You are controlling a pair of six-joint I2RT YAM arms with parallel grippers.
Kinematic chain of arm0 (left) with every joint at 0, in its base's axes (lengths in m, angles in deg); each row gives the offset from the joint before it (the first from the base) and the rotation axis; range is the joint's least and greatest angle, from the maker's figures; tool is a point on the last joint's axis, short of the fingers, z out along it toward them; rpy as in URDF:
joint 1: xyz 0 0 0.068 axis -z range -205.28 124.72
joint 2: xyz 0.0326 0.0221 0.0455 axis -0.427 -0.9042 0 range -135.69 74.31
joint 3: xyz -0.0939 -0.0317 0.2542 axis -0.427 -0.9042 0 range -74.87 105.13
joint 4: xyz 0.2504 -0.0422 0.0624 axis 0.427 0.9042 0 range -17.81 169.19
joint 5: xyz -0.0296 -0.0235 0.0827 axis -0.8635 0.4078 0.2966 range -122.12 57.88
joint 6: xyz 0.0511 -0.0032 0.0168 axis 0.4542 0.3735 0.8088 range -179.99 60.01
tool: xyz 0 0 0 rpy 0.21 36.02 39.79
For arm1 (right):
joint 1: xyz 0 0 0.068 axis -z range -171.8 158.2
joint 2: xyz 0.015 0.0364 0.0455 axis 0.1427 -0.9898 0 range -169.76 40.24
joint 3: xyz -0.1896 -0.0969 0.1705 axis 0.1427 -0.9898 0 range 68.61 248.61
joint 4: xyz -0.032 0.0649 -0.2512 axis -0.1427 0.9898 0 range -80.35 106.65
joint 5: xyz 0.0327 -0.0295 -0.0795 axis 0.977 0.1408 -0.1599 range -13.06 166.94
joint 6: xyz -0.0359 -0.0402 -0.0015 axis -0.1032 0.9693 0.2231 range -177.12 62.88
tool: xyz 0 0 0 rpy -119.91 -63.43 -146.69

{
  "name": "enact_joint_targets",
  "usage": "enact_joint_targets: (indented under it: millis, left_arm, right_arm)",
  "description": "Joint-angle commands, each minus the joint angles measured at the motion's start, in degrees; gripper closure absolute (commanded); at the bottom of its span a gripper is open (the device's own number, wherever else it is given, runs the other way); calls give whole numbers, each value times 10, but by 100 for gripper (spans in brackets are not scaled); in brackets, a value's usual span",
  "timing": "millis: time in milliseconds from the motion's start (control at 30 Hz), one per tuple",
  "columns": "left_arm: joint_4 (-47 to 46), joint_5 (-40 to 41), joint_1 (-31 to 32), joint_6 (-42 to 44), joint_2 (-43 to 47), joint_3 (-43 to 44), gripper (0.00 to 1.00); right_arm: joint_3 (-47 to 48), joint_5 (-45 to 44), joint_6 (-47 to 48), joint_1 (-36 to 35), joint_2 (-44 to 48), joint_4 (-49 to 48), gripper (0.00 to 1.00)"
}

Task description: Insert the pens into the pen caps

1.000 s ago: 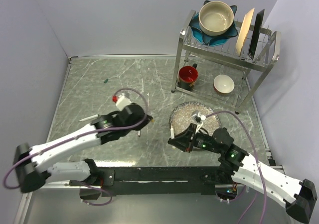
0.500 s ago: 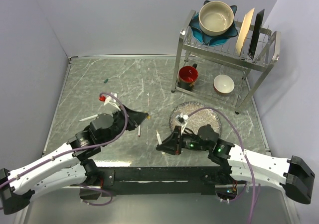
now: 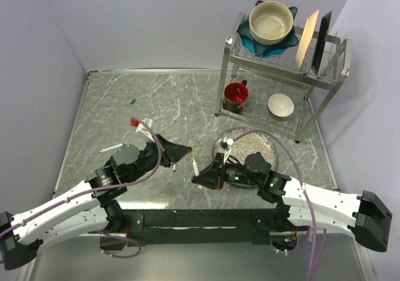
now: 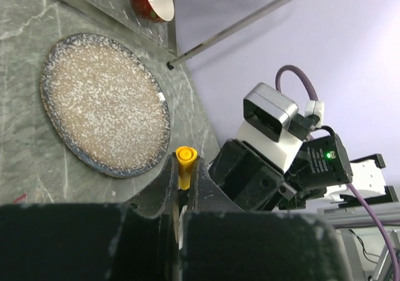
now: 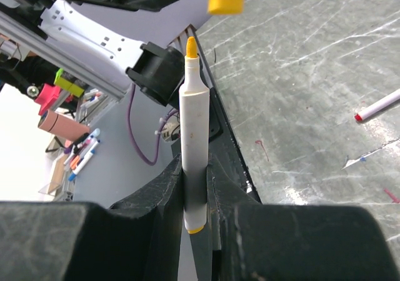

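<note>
Left tool (image 4: 182,180) clamps yellow cap (image 4: 185,158), right tool (image 5: 195,190) clamps yellow-tip pen (image 5: 193,137); held facing, mid-frame, so tip meets cap opening.

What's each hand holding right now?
The left hand is closed on the yellow cap.
The right hand is closed on the yellow-tipped pen.

yellow cap (image 4: 185,160), white yellow-tipped pen (image 5: 194,147), speckled plate (image 4: 100,100)
</note>
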Motion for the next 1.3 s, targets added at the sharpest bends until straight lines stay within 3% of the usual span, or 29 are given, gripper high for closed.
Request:
enact_joint_targets:
  millis: [0,1267]
  left_arm:
    - [-43,-34,-1,14,4,-1,99]
    - [-45,-60,0,43,13,-18,99]
  right_arm:
    - [31,-10,3,-3,-10,-18,100]
    - [39,-29,6,-4,6,-2,100]
